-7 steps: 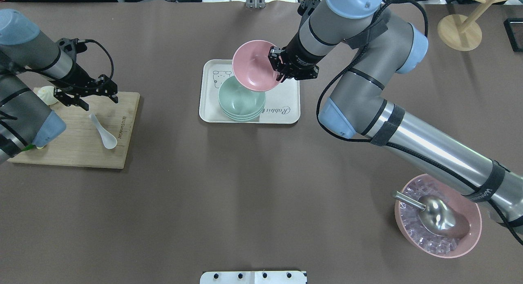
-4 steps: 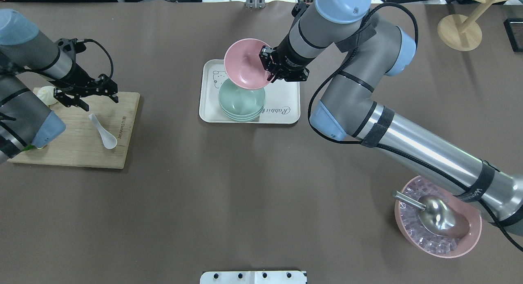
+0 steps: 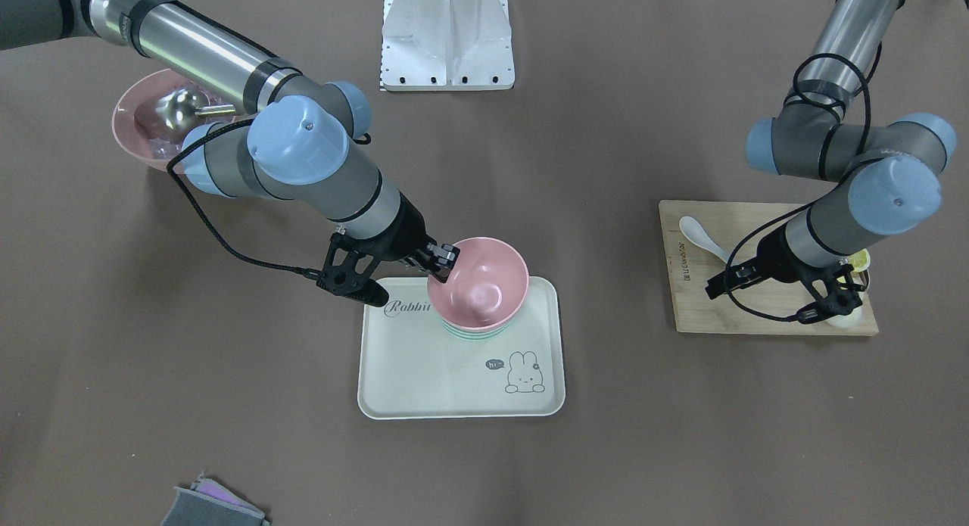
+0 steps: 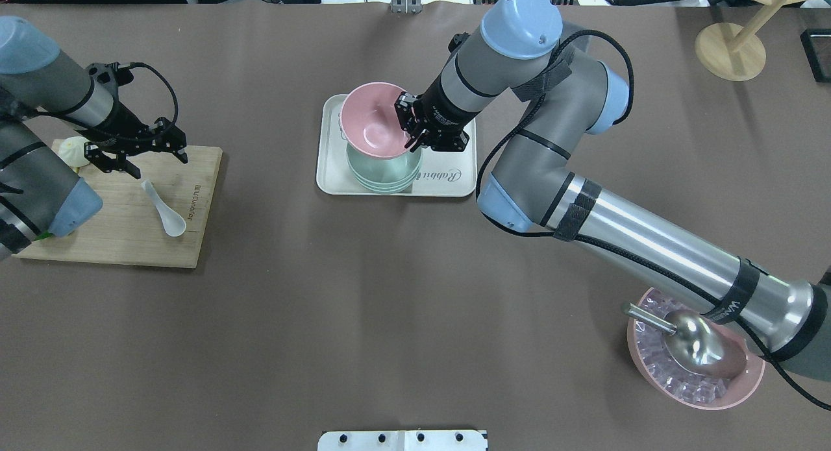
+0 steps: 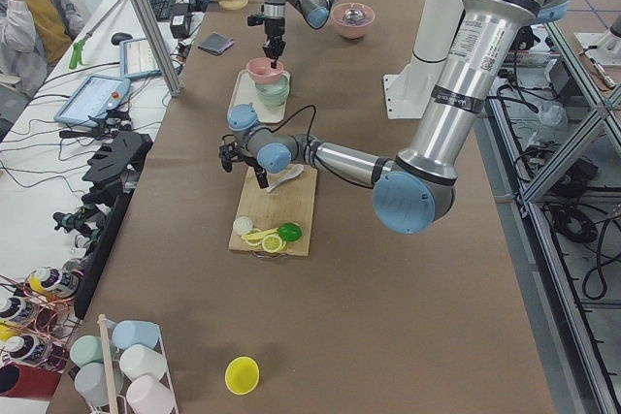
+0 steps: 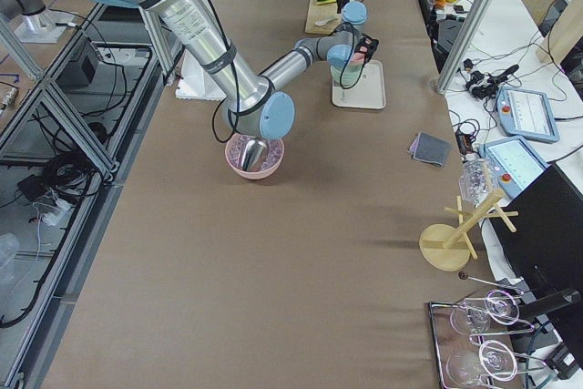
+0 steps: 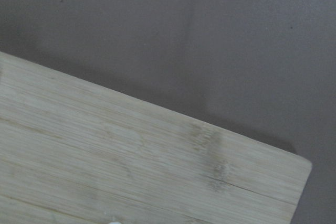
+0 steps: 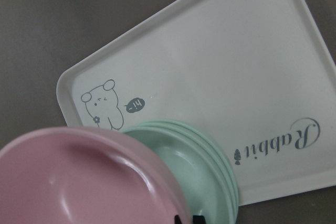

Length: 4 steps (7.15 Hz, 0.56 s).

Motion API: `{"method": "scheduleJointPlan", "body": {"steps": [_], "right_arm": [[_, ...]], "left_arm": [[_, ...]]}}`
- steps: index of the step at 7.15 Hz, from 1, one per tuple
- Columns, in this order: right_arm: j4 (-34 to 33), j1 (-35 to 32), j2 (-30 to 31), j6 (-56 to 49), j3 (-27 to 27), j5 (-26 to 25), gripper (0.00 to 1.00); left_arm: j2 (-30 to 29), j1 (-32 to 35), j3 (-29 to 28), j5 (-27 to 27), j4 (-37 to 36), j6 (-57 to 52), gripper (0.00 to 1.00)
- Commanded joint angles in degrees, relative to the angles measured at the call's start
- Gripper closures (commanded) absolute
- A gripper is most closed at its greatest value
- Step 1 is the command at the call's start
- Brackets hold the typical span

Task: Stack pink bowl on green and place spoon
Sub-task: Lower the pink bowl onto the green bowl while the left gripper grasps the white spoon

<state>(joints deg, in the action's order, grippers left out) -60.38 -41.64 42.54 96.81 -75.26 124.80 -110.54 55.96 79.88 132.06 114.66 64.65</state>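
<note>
My right gripper is shut on the rim of the pink bowl and holds it, slightly tilted, over the stack of green bowls on the white tray. In the front view the pink bowl sits just over the green bowls; I cannot tell whether they touch. The right wrist view shows the pink bowl above the green stack. The white spoon lies on the wooden cutting board. My left gripper is open and empty above the board, just beyond the spoon's handle.
A large pink bowl of ice with a metal scoop stands at the near right under my right arm. A white bun lies on the board's far left. A wooden stand is at the far right. A grey cloth lies beyond the tray.
My right gripper has carried the pink bowl left and down, still over the green stack. The left arm and the spoon have not moved.
</note>
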Motion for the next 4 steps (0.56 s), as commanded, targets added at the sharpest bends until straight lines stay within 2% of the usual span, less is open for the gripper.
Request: {"method": "scheduleJointPlan", "body": {"steps": [1,2,4], "right_arm": [[0.1,0.9,0.1,0.2,0.1,0.4,1.0],[0.3,1.4,-0.1,0.5,0.0,0.1,0.03],[0.4,1.3,-0.1,1.8,-0.8,0.0,0.0]], "left_arm": [[0.7,-0.1,0.2,0.0,0.1,1.7,0.04],[0.9,-0.3,0.3,0.0,0.2,3.7,0.04],[3.3,-1.7,2.7,0.0,0.4,8.2,0.05]]}}
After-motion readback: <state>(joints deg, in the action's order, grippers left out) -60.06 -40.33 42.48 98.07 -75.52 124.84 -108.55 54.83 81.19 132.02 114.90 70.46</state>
